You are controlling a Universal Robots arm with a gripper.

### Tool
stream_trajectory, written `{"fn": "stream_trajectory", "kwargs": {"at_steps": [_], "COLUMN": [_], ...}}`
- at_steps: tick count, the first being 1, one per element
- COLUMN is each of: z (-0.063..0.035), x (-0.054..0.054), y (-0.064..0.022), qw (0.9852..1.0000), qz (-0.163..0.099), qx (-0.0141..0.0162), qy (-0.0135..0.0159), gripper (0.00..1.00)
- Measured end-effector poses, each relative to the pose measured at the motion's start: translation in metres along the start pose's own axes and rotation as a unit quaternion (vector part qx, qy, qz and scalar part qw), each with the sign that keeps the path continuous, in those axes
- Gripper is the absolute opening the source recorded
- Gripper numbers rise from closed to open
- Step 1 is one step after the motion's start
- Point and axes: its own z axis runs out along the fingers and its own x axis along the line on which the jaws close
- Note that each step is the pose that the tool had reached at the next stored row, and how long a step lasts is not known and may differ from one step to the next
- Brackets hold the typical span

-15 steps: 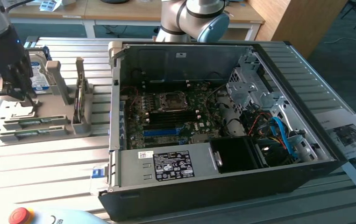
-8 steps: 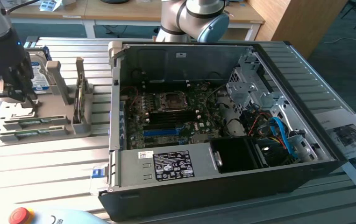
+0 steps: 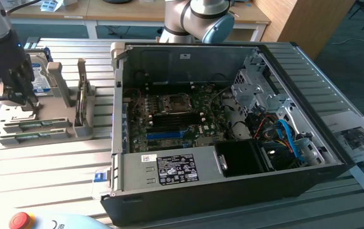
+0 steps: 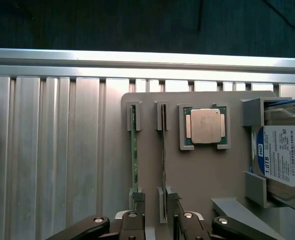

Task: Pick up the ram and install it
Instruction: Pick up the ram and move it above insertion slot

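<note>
The work stands at the pick-up step, with nothing lifted yet. In the wrist view the gripper (image 4: 160, 222) is part open and holds nothing. Its two dark fingers (image 4: 132, 224) stand apart over one end of the grey holder (image 4: 212, 175).

The ram (image 4: 134, 150), a thin green board on edge, sits in its slot in that holder. A second stick (image 4: 163, 150) stands parallel just beside it. A square processor chip (image 4: 206, 126) lies in its own pocket next to the sticks, and beyond that is a hard drive (image 4: 287, 160) with a blue and white label.

The gap between the fingers seems to line up with the second stick more than with the green one, which runs toward one finger. How high the fingers hang above the sticks I cannot tell.

In the exterior view the gripper is at the upper left of the frame, above the holder on the ribbed metal table (image 3: 42, 167). The open computer case (image 3: 233, 191) fills the middle and right of the frame. Its motherboard (image 3: 176, 119), where the stick belongs, is well apart from the holder.

As I judge it, a clean grasp calls for one stick to be centred between the fingers, and for the fingers to come straight down on its flat faces. It also calls for care not to knock the neighbouring stick or the holder's end posts.
</note>
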Motion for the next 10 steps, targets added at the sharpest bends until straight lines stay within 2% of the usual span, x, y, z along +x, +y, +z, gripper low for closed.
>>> {"fn": "stream_trajectory", "kwargs": {"at_steps": [10], "z": [0.0011], "x": [0.0034], "y": [0.0000], "qw": [1.0000], "qz": [0.000], "qx": [0.0001], "qy": [-0.0001], "gripper": [0.31]}}
